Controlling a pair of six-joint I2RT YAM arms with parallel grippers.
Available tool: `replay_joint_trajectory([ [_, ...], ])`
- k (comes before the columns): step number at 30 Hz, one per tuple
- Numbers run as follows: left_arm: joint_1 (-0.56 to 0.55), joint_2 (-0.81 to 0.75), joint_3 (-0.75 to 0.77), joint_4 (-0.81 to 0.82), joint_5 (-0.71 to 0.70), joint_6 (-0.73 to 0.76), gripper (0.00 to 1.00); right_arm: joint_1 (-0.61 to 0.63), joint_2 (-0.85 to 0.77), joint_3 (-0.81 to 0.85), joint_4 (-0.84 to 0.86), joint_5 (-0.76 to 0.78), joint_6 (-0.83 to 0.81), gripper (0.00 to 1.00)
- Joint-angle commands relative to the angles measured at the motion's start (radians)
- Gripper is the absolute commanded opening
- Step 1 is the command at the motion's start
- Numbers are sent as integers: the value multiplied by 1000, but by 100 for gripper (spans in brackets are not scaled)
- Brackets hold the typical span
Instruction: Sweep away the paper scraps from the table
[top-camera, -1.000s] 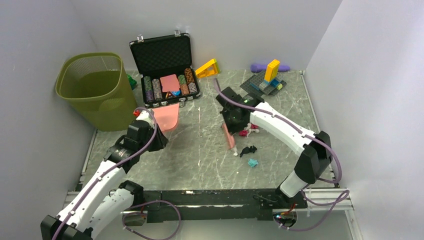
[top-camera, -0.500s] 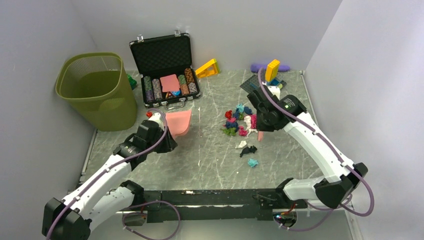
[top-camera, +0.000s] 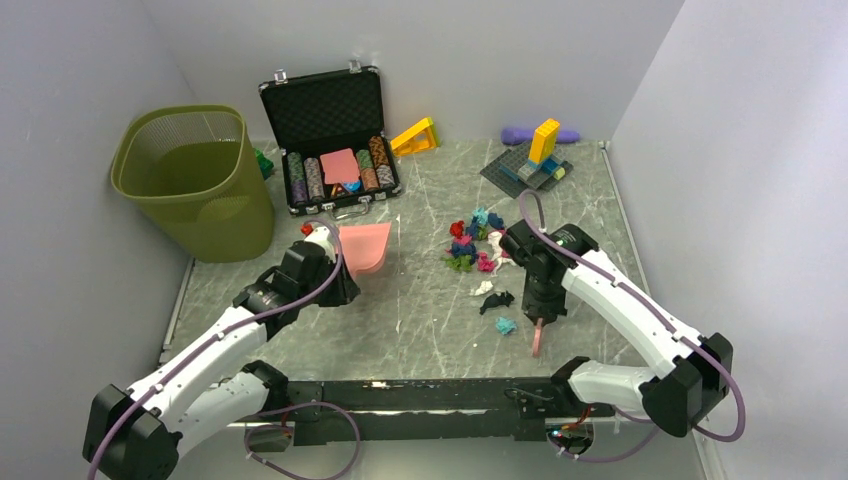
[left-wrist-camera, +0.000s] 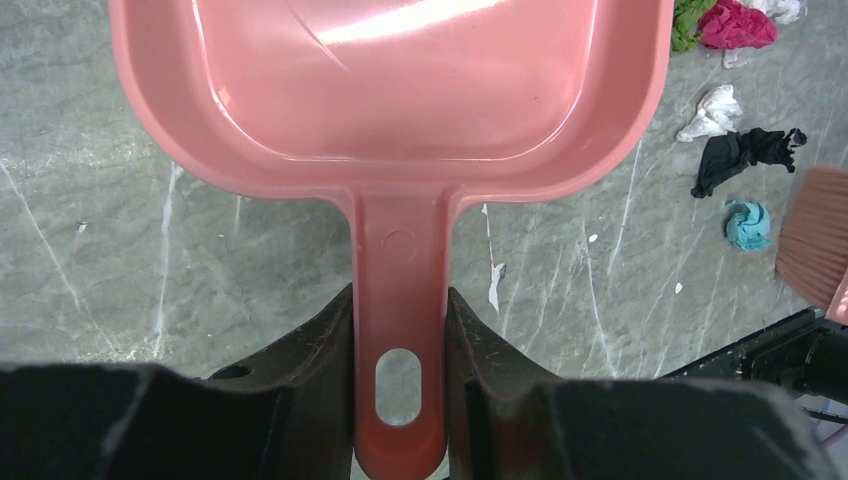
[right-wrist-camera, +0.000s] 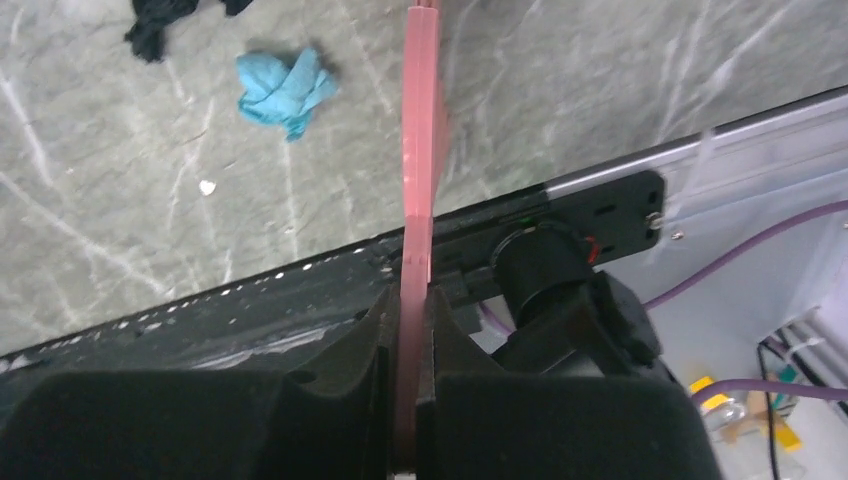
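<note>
On the bench (top-camera: 420, 310) the paper scraps (top-camera: 478, 240) lie right of centre — the dustpan (top-camera: 362, 248) to their left, the brush (top-camera: 538, 335) just nearer and right. Behind: bin (top-camera: 190, 180) far left, case (top-camera: 330, 140) beside it, blocks (top-camera: 530, 160) at the back right.

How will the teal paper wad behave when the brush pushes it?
The teal wad looks loosely crumpled and small, so probably very light: it may skip or tumble rather than slide. Its irregular folds should stop it rolling far. The polished table likely adds little drag.
</note>
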Motion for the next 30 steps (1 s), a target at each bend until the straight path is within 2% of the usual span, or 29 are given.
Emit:
replay_joint_trajectory([
  [1, -5, -23, 14, 21, -11, 16, 8, -1, -16, -20, 145, -217, 29, 0],
  [3, -5, -18, 25, 12, 2, 19, 8, -2, 0, -26, 263, -319, 69, 0],
  [12, -11, -5, 47, -28, 37, 40, 8, -29, 211, 221, 459, -420, 142, 0],
  [19, -52, 54, 75, -80, 57, 74, 7, -38, 190, 341, 358, -289, 50, 0],
  [24, -128, 99, 141, -185, 5, 68, 5, -43, 150, 370, 302, -112, -80, 0],
  [28, -204, 117, 233, -338, -26, 75, 6, -46, 115, 348, 340, 81, -192, 0],
  [30, -247, 137, 299, -448, -86, 75, 6, -45, 101, 328, 433, -59, -313, 0],
])
